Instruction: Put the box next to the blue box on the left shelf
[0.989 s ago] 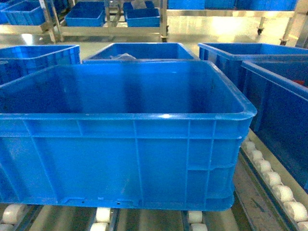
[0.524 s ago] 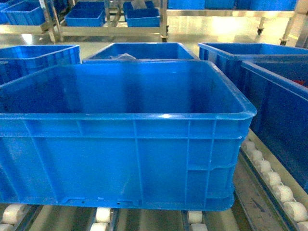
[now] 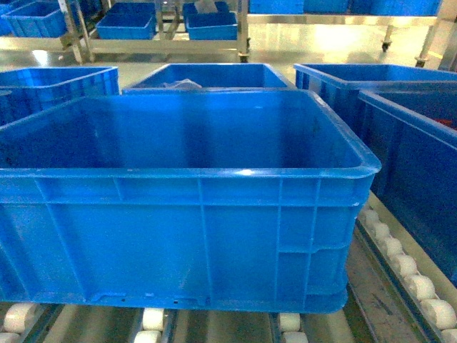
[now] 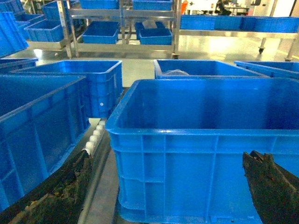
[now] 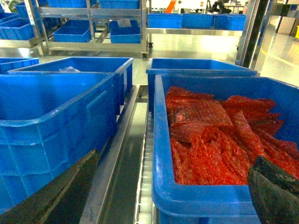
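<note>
Roller shelf (image 3: pixel 400 268), box (image 3: pixel 186 236) unmoved since earlier, both pincers open, empty

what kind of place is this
Likely a warehouse or factory logistics area: blue plastic crates sit on roller racks, more crates fill steel shelving behind, and one crate holds red bags.

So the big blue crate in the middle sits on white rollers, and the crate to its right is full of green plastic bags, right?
Not quite. The big blue crate does rest on the white rollers, but the crate to its right holds red plastic bags, not green. The right wrist view shows them clearly.
</note>
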Controlling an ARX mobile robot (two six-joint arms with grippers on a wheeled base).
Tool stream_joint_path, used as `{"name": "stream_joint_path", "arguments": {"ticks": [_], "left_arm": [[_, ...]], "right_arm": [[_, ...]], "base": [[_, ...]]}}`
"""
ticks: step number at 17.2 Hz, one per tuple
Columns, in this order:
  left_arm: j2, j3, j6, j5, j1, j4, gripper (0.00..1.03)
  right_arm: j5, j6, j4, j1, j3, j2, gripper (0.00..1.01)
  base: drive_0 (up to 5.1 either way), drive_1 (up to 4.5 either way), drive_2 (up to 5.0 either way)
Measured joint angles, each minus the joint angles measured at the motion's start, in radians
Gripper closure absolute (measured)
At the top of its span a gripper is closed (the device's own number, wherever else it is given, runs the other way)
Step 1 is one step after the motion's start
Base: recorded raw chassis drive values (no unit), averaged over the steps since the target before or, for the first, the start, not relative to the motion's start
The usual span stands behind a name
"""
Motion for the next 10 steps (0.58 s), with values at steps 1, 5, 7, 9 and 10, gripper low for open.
{"name": "stream_joint_path", "arguments": {"ticks": [1,5,7,9,10], "left_arm": [[0.0,0.0,0.0,0.0,0.0,0.0,0.05],[0.0,0.0,0.0,0.0,0.0,0.0,0.05],[0.0,0.0,0.0,0.0,0.0,0.0,0.05],[0.0,0.0,0.0,0.0,0.0,0.0,0.05],[0.0,0.0,0.0,0.0,0.0,0.0,0.05]], "right_arm": [[0.0,0.0,0.0,0.0,0.0,0.0,0.03],[0.0,0.0,0.0,0.0,0.0,0.0,0.03],[0.0,0.0,0.0,0.0,0.0,0.0,0.03],[0.0,0.0,0.0,0.0,0.0,0.0,0.03],[0.0,0.0,0.0,0.0,0.0,0.0,0.03]], "base": [[0.0,0.0,0.0],[0.0,0.0,0.0],[0.0,0.0,0.0],[0.0,0.0,0.0],[0.0,0.0,0.0]]}}
